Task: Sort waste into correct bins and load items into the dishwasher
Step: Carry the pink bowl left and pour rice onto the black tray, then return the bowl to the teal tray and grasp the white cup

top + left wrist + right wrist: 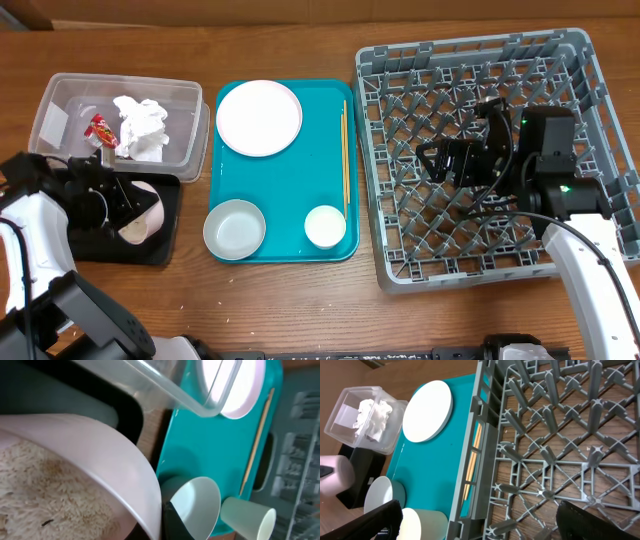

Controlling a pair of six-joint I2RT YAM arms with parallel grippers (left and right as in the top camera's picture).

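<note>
My left gripper [128,205] is shut on the rim of a pale pink bowl [140,222], which it holds tilted over the black tray [165,243]. White rice [45,490] clings inside the bowl [100,455]. In the clear tub [60,100] lie a crumpled napkin [142,128] and a red wrapper [101,129]. My right gripper [440,162] hangs open and holds nothing above the pegs of the grey dish rack [600,120]. On the teal tray [290,190] rest a plate [259,117], a grey bowl [234,228], a white cup [325,226] and chopsticks [346,150].
The wooden table [300,300] shows around everything. The rack's lattice wall [480,435] stands right beside the teal tray's right edge. The clear tub's corner [200,407] reaches over the gap between the black tray and the teal tray.
</note>
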